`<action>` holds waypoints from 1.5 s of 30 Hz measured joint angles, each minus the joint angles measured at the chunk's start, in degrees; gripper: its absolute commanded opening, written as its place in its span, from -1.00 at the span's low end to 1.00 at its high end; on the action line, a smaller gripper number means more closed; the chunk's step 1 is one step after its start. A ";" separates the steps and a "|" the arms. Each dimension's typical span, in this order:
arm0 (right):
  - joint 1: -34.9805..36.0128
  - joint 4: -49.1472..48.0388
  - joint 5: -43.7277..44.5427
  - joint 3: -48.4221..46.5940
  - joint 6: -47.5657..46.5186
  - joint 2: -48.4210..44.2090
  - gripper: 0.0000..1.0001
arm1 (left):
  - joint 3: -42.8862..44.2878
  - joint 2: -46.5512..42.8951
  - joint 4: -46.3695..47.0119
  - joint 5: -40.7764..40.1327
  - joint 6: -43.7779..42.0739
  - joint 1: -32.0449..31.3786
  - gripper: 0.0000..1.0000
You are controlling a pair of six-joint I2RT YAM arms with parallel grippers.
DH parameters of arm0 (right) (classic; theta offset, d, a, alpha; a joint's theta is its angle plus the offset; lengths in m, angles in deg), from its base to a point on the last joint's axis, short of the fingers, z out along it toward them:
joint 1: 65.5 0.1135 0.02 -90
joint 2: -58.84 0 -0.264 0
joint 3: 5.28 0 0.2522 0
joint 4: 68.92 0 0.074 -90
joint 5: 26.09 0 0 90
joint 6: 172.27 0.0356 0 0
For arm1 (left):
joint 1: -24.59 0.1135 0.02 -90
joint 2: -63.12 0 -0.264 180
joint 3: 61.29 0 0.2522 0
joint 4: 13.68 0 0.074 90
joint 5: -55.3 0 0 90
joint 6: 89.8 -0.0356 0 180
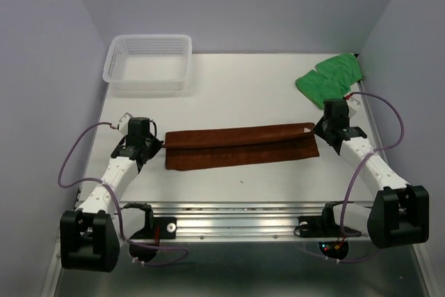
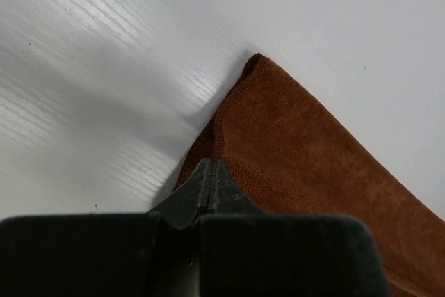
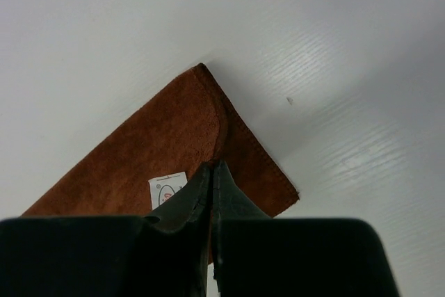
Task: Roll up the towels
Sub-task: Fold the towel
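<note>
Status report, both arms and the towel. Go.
Left gripper shut on long brown towel, left end; right gripper shut on right end. Towel still being folded lengthwise, held edge raised, unrolled. Crumpled green cloth, white mesh basket far off, clear.

A white table (image 1: pixel 229 88) with a faint wood grain sits boxed in by pale lilac panels: a left wall (image 1: pixel 42 67), a back wall (image 1: pixel 236 5) and a right wall (image 1: pixel 417 46). A silver metal rail (image 1: pixel 236 215) runs along its near edge, above a grey floor (image 1: pixel 236 279). The light is soft and even.

Towel (image 1: pixel 240 146) central, basket (image 1: pixel 149 83) behind left, second towel (image 1: pixel 330 78) behind right
</note>
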 measured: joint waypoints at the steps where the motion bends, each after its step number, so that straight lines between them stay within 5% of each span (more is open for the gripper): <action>1: 0.00 0.46 0.09 0.39 0.15 -0.50 -0.99 | -0.33 -0.92 0.04 0.15 0.02 0.00 -1.00; 18: 0.00 4.35 1.33 2.67 0.44 -7.13 -0.99 | -4.02 -6.78 -2.43 2.64 0.72 -1.27 -1.00; 34: -0.04 6.16 2.14 9.27 2.82 -5.99 -0.98 | -6.23 0.00 -1.44 2.73 1.09 -2.75 -1.00; 37: -0.07 6.32 2.36 9.38 3.19 -5.38 -0.89 | -6.23 0.68 -1.42 2.73 1.11 -2.78 -0.84; 40: -0.07 6.29 2.62 9.42 3.56 -4.66 -0.59 | -6.23 0.68 -1.31 2.73 1.27 -2.93 -0.53; 45: -0.07 6.29 3.17 9.92 4.09 -3.72 -0.21 | -6.23 0.66 -1.18 3.04 1.42 -3.15 0.23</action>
